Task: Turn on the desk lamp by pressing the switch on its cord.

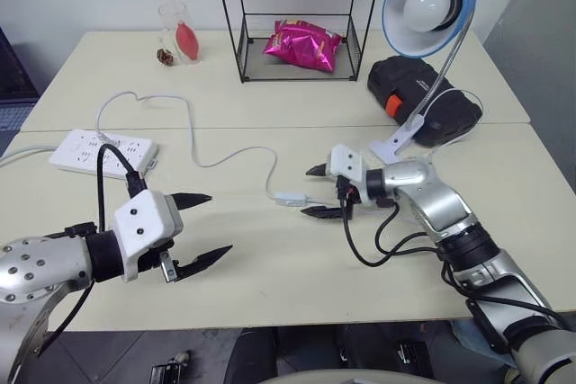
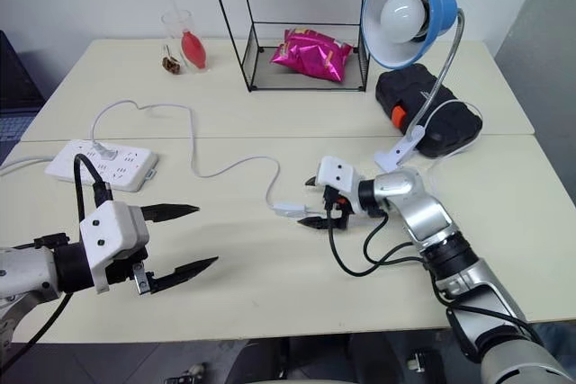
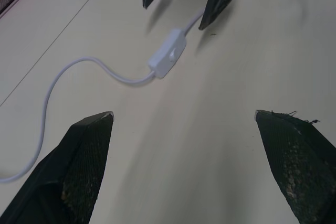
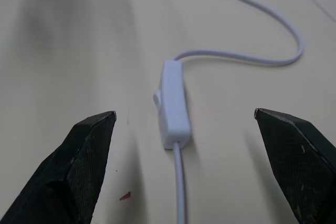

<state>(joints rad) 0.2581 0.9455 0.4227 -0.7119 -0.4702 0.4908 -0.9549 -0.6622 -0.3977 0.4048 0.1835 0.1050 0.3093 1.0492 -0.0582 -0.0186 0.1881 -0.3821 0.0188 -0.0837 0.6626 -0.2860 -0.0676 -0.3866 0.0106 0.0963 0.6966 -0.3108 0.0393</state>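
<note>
We note the switch [image 1: 291, 197] lying flat on the table [image 1: 297, 258], just beyond the tips of the right gripper [image 1: 316, 191]; in the right wrist view it sits on the line between the two fingers [image 4: 79, 166], ahead of them, not touched. Right jaws fully spread, holding nothing. Left gripper [image 1: 202, 231] well apart from the switch, pointing toward it, jaws wide, empty. The cord [image 1: 229, 161] winds back to the power strip [image 1: 101, 151]; the desk lamp [image 1: 423, 6] stands behind the right arm, unlit
</note>
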